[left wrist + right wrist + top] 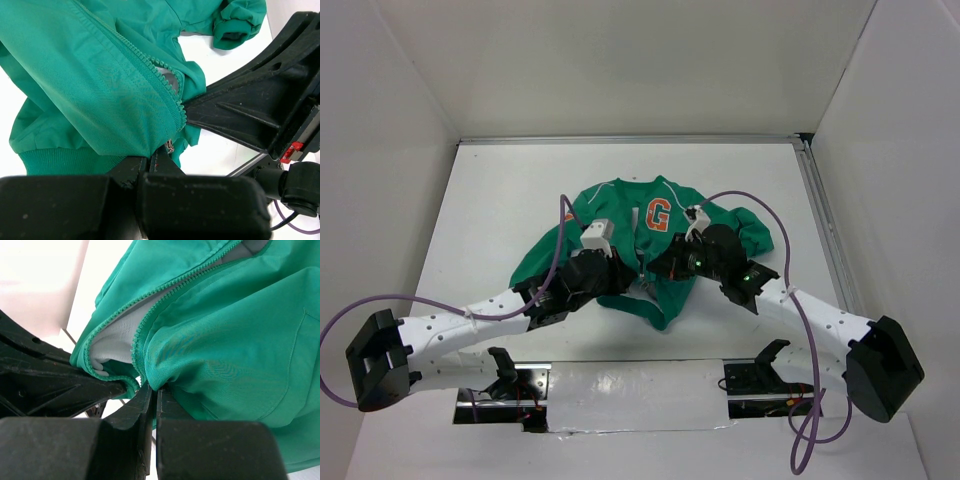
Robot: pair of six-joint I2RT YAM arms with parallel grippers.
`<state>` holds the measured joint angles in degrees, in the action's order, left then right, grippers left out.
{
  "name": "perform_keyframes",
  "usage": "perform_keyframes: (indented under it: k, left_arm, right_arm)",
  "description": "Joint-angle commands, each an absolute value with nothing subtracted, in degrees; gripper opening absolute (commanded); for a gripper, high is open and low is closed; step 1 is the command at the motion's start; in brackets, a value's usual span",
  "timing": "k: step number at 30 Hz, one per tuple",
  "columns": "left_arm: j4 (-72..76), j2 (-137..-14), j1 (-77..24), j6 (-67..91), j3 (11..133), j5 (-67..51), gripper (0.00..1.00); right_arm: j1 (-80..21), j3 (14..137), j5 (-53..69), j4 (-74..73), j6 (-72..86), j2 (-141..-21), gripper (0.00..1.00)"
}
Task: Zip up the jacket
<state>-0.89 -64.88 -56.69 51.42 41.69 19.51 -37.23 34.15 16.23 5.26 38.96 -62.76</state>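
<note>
The green jacket (620, 215) with an orange "G" patch (658, 214) lies on the white table, its lower front bunched between the two grippers. My left gripper (623, 276) is shut on the jacket's left front edge by the zipper's bottom end (151, 159). A small metal zipper piece (170, 146) shows just above its fingertips. My right gripper (667, 268) is shut on the other front edge beside the zipper teeth (154, 390). The zipper (165, 287) is open at its lower part and shows pale lining (117, 342). The two grippers almost touch.
A metal rail (825, 230) runs along the table's right side. White walls close in the back and both sides. Purple cables (560, 240) loop over the jacket's sleeves. The arm bases and a metal strip (630, 385) sit at the near edge.
</note>
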Motion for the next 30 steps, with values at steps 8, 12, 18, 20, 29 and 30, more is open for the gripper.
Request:
perform_keyframes:
  k: [8, 12, 18, 20, 29, 30]
  left_arm:
    - [3.43, -64.16, -56.52, 47.28, 43.68, 14.33, 0.00]
    - [6.14, -62.85, -55.02, 45.45, 41.84, 7.94, 0.00]
    - [1.33, -62.58, -53.18, 47.55, 43.94, 7.21, 0.31]
    - [1.05, -62.40, -52.82, 47.73, 43.77, 7.21, 0.48]
    - [2.02, -62.23, -52.56, 47.64, 43.51, 5.28, 0.48]
    - [2.20, -62.05, -52.47, 47.72, 43.24, 5.10, 0.48]
  right_arm:
    - [-37.09, 33.93, 17.58, 14.85, 39.11, -60.12, 0.00]
    - [-37.09, 33.31, 17.93, 15.46, 38.76, -59.50, 0.00]
    - [-37.18, 32.70, 20.74, 14.94, 36.48, -58.10, 0.00]
    - [-37.09, 31.91, 21.88, 14.94, 35.69, -57.13, 0.00]
    - [-37.18, 31.20, 22.76, 15.47, 35.60, -57.04, 0.00]
    - [-37.09, 31.20, 22.50, 15.47, 35.86, -57.13, 0.00]
